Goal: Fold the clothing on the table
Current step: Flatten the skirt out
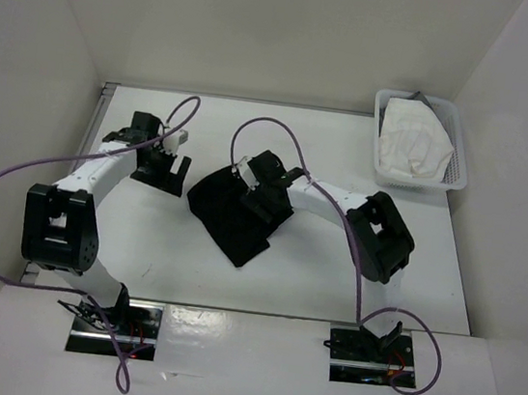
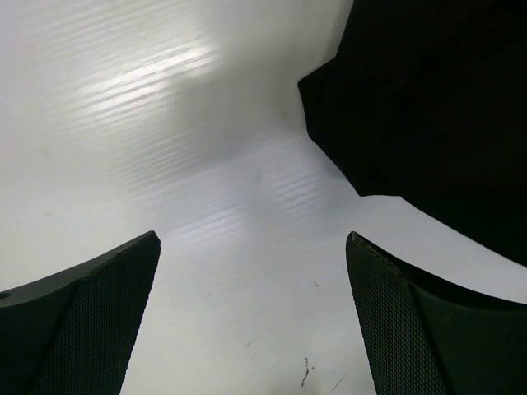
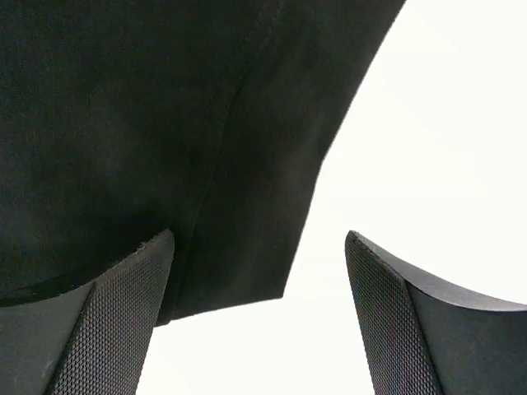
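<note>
With the clothing [image 1: 227, 220] lying mid-table [image 1: 332, 275], the right gripper [image 1: 261, 203] is hovering wide open and empty over its 1 o'clock edge, the left gripper [image 1: 168, 175] likewise but over bare table off the clothing's left side; seemingly pre-grasp, the next move is calling for descent onto an edge.
</note>
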You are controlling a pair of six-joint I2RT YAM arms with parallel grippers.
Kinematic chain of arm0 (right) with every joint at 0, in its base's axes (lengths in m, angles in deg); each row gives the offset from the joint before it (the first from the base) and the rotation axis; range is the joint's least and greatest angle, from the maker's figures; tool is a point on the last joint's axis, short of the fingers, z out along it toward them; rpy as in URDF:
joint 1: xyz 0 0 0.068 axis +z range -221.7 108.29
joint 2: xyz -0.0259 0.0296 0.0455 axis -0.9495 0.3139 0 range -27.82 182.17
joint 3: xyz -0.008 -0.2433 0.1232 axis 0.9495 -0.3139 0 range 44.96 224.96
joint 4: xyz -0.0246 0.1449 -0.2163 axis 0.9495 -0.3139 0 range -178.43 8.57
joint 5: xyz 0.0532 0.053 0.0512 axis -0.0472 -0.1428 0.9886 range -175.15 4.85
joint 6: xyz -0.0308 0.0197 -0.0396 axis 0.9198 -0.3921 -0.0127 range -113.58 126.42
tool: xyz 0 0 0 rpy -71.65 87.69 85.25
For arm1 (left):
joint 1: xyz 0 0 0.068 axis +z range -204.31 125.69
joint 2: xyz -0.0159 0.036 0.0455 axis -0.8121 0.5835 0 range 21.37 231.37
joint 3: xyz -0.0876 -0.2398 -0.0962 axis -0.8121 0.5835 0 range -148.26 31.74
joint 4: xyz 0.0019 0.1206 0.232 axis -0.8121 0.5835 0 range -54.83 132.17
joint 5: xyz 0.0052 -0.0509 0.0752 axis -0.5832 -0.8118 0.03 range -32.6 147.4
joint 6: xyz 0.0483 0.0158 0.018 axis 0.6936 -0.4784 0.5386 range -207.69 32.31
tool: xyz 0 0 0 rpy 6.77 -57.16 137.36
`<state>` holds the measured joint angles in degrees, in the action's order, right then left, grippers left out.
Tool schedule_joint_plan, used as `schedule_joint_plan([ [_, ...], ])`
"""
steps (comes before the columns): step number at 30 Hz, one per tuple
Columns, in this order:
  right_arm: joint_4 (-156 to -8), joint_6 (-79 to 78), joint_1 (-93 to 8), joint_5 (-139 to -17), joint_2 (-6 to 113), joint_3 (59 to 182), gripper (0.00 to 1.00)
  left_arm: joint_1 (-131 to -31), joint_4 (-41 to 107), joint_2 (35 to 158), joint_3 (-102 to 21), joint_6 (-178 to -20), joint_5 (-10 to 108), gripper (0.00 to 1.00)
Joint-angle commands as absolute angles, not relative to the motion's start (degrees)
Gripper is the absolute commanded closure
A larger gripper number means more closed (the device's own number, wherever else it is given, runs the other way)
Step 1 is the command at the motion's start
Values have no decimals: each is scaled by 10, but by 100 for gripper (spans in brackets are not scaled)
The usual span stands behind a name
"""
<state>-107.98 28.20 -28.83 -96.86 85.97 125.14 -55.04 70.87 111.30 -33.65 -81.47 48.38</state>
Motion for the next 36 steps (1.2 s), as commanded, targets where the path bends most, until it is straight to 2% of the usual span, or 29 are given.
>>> schedule_joint_plan([
  [1, -1074, 338, -305, -1018, 798, 1221, 12, -598, 701, 1137, -375, -796, 499, 1],
  [9, -1110, 345, -384, -994, 687, 1184, 12, -689, 709, 1226, -481, -791, 494, 1],
  [14, -1148, 339, -528, -848, 619, 1176, 12, -694, 720, 1284, -573, -796, 435, 1],
  [17, -1154, 317, -580, -800, 581, 1148, 12, -694, 720, 1324, -622, -791, 416, 2],
  [23, -1168, 311, -613, -759, 539, 1100, 13, -730, 734, 1412, -701, -743, 393, 31],
  [36, -1194, 311, -668, -709, 509, 1095, 13, -782, 698, 1479, -747, -677, 458, 26],
])
